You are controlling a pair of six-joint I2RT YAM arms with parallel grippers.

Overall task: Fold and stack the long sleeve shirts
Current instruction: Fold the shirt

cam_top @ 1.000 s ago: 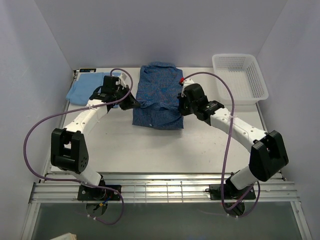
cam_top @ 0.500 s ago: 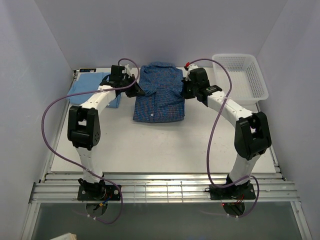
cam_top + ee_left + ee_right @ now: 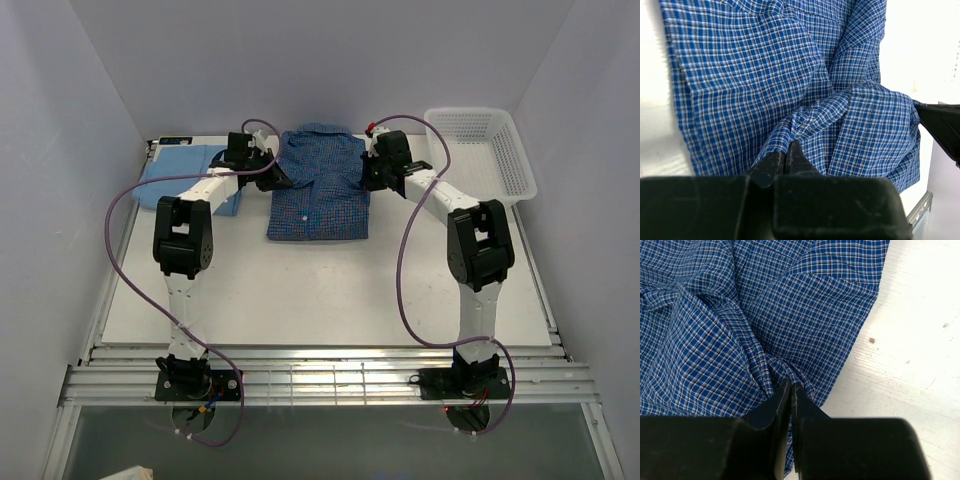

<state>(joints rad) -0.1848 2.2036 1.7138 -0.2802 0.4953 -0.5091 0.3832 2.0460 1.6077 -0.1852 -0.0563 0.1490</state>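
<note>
White tabletop (image 3: 300, 290) bears the checked shirt (image 3: 318, 200), whose opposite side edges the left gripper (image 3: 788, 147) and right gripper (image 3: 791, 387) each pinch tight, probably to carry its fold across evenly.

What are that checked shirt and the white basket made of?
Checked shirt: woven cloth, possibly cotton, matte; the fine check weave shows, and it creases and bunches softly. Basket: looks like white moulded plastic, with stiff, even mesh walls that hold their shape.
</note>
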